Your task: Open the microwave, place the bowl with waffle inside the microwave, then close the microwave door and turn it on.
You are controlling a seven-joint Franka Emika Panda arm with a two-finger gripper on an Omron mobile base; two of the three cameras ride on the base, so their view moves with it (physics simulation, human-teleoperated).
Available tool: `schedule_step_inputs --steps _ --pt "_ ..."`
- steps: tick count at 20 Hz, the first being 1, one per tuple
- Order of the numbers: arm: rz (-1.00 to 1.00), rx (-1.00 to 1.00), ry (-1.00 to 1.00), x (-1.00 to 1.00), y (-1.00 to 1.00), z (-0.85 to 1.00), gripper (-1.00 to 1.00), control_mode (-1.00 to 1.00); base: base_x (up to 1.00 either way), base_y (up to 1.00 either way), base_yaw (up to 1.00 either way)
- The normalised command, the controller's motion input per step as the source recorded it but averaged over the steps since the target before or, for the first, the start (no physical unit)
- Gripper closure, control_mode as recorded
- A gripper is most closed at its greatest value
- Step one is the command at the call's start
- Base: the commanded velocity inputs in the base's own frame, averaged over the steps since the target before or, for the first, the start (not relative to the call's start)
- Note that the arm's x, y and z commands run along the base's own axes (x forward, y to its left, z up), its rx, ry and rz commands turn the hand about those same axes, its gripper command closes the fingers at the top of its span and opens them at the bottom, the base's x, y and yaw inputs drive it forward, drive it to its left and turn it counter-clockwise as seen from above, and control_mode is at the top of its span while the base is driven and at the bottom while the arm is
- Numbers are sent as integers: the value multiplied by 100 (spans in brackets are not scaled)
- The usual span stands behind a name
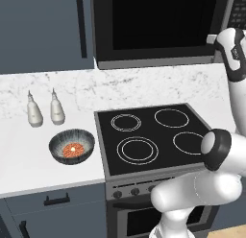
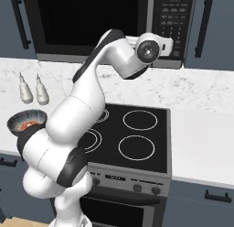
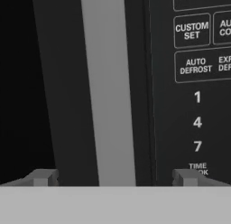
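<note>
The microwave (image 2: 109,27) hangs above the black four-ring stove (image 1: 153,136), its wide black glass door (image 1: 161,23) shut flush in its steel frame, with dark blue cabinets on both sides of it. Below runs the white marble counter (image 1: 29,170), which flanks the stove left and right. My arm rises from the base and bends up over the stove, so my hand sits right at the microwave's front, near the seam where the door meets the keypad (image 2: 170,20). My pincer (image 3: 115,177) stands wide apart, holding nothing: one fingertip (image 3: 43,177) shows before the dark glass, the other before the keypad below the 7 key, and the grey vertical door handle (image 3: 108,92) runs between them; I cannot tell whether either tip touches the front. On the counter left of the stove sits the dark grey bowl (image 1: 72,146), upright, with the small orange-red waffle (image 1: 73,148) lying in its middle. Two white bottles (image 1: 45,110) stand side by side just behind the bowl, near the marble backsplash.
</note>
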Motion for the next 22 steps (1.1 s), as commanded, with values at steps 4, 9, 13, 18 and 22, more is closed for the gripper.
schedule_step_inputs --steps 4,9,13,18,22 --pt "0 0 0 4 0 0 -100 -100 0 0 0" --pt "0 0 0 0 0 0 100 -100 0 0 0" --pt "0 0 0 0 0 0 100 -100 0 0 0" --pt "0 0 0 0 0 0 100 -100 0 0 0" --pt "0 0 3 -37 0 0 100 -100 0 0 0"
